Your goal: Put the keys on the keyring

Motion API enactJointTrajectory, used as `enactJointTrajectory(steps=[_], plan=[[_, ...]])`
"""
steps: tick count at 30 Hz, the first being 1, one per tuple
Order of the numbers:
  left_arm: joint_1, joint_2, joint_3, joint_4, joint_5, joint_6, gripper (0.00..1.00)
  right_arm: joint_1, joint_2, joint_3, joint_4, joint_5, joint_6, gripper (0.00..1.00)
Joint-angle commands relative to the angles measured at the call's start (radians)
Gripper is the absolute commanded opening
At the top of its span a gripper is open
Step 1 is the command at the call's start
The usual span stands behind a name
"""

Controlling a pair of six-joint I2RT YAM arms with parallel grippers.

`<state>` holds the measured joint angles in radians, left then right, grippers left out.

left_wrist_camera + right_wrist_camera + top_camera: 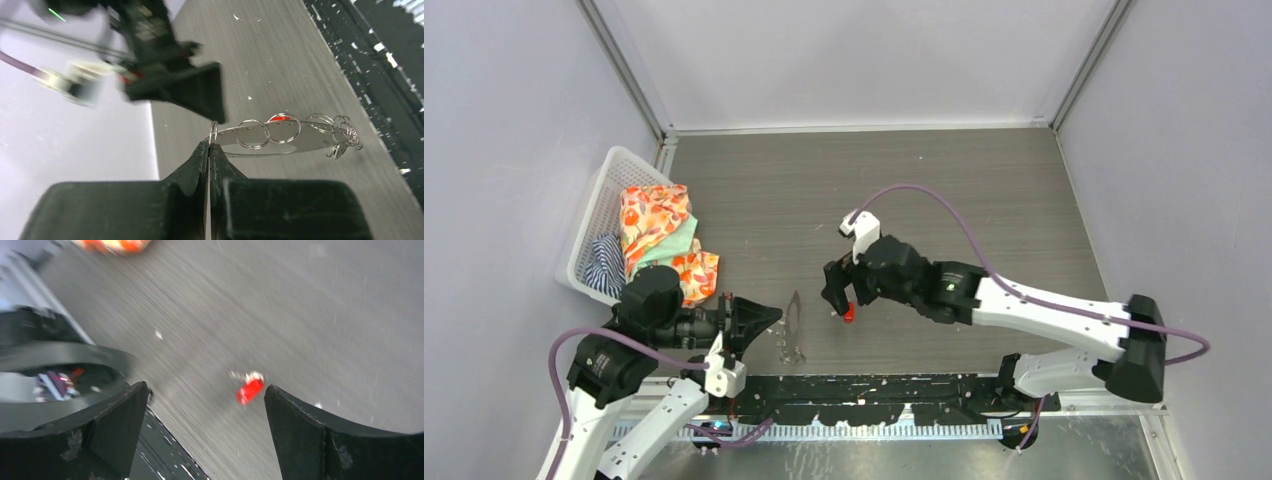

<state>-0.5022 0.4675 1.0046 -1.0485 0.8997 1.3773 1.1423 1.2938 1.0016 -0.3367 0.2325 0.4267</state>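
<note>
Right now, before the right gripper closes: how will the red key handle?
Probably light and rigid: the red key is tiny, plastic head, short silvery blade. Lying flat on the smooth table, it may skid or pivot instead of lifting.

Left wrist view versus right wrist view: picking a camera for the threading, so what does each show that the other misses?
Only the left wrist view shows the left gripper shut on the edge of the keyring. Only the right wrist view shows the red key plainly, though blurred, lying on the table between the open fingers of the right gripper, and orange cloth at the top edge. Both share the grey table and the right gripper, blurred in the left wrist view, where a red patch behind the ring is probably the same key.
</note>
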Motion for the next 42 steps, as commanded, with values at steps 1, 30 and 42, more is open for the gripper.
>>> enactJointTrajectory(steps=[1, 30, 42], plan=[[0.001, 0.024, 0.032, 0.050, 0.019, -0.185, 0.00, 0.033, -0.140, 0.166, 0.087, -0.120, -0.283, 0.90], [0.001, 0.112, 0.115, -0.016, -0.227, -0.837, 0.00, -0.056, 0.024, -0.105, 0.092, 0.028, 0.139, 0.86], [0.001, 0.105, 0.113, -0.024, -0.243, -0.834, 0.00, -0.057, 0.285, -0.109, 0.265, 0.042, 0.151, 0.62]])
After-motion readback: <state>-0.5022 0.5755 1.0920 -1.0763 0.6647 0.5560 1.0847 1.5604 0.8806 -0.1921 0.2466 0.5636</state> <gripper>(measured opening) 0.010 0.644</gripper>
